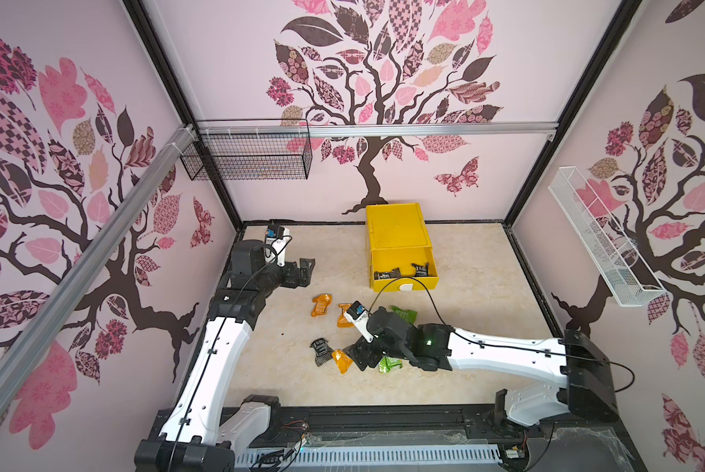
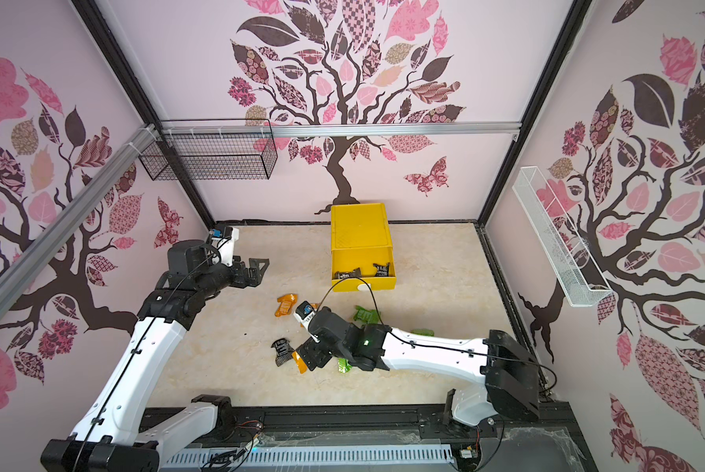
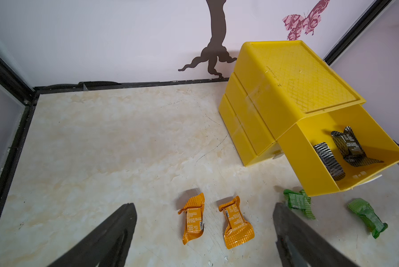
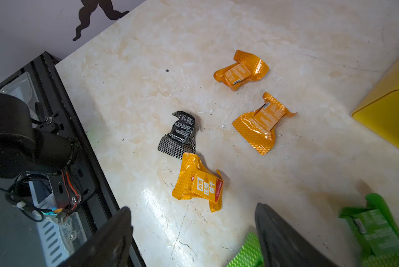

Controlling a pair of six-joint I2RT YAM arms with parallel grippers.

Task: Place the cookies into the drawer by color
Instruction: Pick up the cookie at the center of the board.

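Note:
The yellow drawer (image 1: pixel 396 233) (image 2: pixel 359 237) stands at the back wall with its top drawer pulled out. Two black cookies (image 3: pixel 328 159) (image 3: pixel 349 148) lie inside it. On the table lie orange cookies (image 1: pixel 321 304) (image 4: pixel 263 122) (image 4: pixel 199 182), a black cookie (image 1: pixel 320 351) (image 4: pixel 180 131) and green cookies (image 1: pixel 404 314) (image 4: pixel 376 226) (image 2: pixel 424 332). My right gripper (image 1: pixel 357 359) (image 4: pixel 194 228) hangs low and open over the near cookies, with bare table between its fingers. One finger (image 4: pixel 277 235) is beside a green cookie (image 4: pixel 247 252). My left gripper (image 1: pixel 306 271) (image 3: pixel 205 233) is open and empty, above the table at the left.
A black wire basket (image 1: pixel 252 157) hangs on the back wall at the left. A white wire basket (image 1: pixel 600 241) hangs on the right wall. A black rail (image 1: pixel 383 417) borders the table's front edge, close to the right gripper.

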